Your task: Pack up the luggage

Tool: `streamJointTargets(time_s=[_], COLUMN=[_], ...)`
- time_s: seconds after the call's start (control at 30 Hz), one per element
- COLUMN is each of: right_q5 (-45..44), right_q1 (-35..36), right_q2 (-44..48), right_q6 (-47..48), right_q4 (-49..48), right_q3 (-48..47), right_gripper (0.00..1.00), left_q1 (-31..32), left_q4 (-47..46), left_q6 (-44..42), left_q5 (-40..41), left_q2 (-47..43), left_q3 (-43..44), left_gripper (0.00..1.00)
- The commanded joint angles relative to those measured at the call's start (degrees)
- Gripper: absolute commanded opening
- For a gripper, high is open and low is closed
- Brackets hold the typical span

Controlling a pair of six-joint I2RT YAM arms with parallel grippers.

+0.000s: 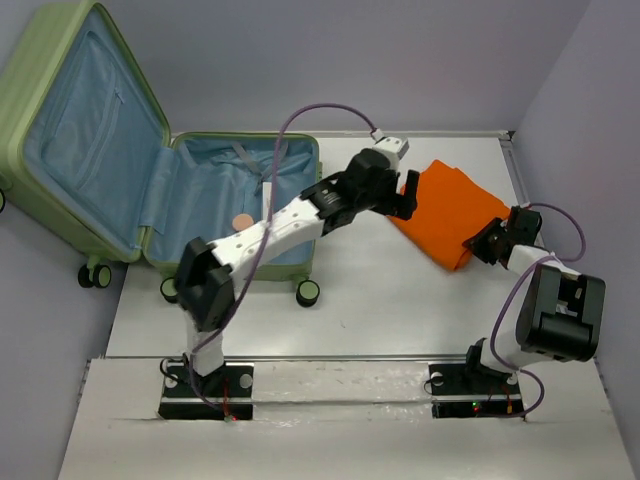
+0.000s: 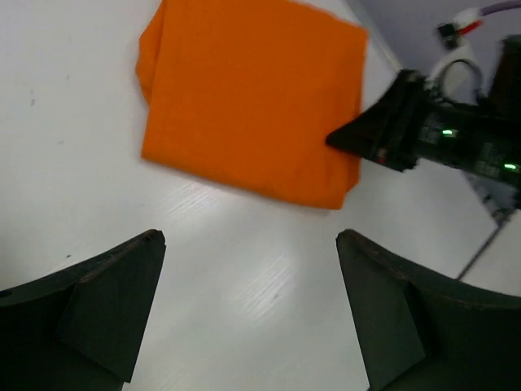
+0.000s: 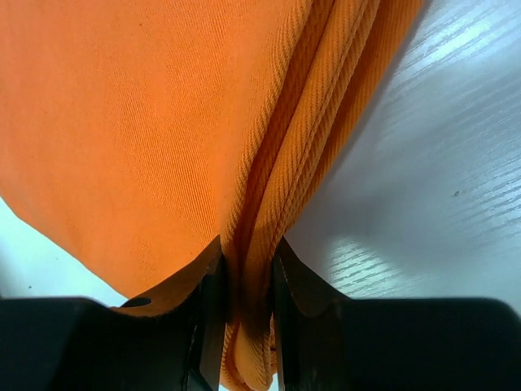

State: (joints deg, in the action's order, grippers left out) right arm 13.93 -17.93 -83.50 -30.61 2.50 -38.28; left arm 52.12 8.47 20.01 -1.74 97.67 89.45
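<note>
The light green suitcase lies open at the far left, its blue lining showing and a small round tan thing in its base half. A folded orange cloth lies on the white table to its right; it also shows in the left wrist view and the right wrist view. My right gripper is shut on the cloth's folded near edge. My left gripper is open and empty, above the table just left of the cloth.
The white table ends at a purple wall on the right and at the back. The suitcase's black wheels stand at the base's near edge. The right arm's body sits at the near right.
</note>
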Motion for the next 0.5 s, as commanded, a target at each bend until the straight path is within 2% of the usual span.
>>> streamJointTargets(time_s=[0.0,0.07,0.1,0.13,0.17,0.3,0.37,0.47], right_q5=[5.0,9.7,11.1,13.0,13.5,13.4,13.1,9.2], right_q1=[0.3,0.3,0.8,1.5,4.3,13.9,14.5,14.5], right_q2=[0.6,1.8,2.4,3.1,4.7,9.4,12.8,14.8], right_q6=[2.9,3.1,3.1,3.2,3.3,1.8,0.1,0.7], right_q4=[-1.2,-1.9,-3.6,-4.0,-3.9,-2.9,-3.2,0.2], right_q3=[0.8,2.2,2.8,3.8,4.3,7.6,11.4,11.5], right_gripper=[0.07,0.07,0.07,0.07,0.07,0.07,0.07,0.07], left_q1=[-1.2,-2.8,-3.3,-3.8,-4.6,-7.1,-9.0,-10.0], left_q4=[11.2,15.0,15.9,18.0,18.4,18.4,20.7,21.7], left_q6=[-5.6,-5.5,-5.2,-5.0,-5.0,-4.1,-3.2,-3.4], left_q5=[10.1,6.1,5.5,5.6,5.4,5.0,4.1,5.1], left_q2=[19.3,25.8,31.0,33.4,36.4,39.0,40.0,40.0], left_q3=[22.6,30.5,37.1,40.2,44.2,45.6,45.6,42.7], left_gripper=[0.99,0.99,0.99,0.99,0.99,0.99,0.99,0.99])
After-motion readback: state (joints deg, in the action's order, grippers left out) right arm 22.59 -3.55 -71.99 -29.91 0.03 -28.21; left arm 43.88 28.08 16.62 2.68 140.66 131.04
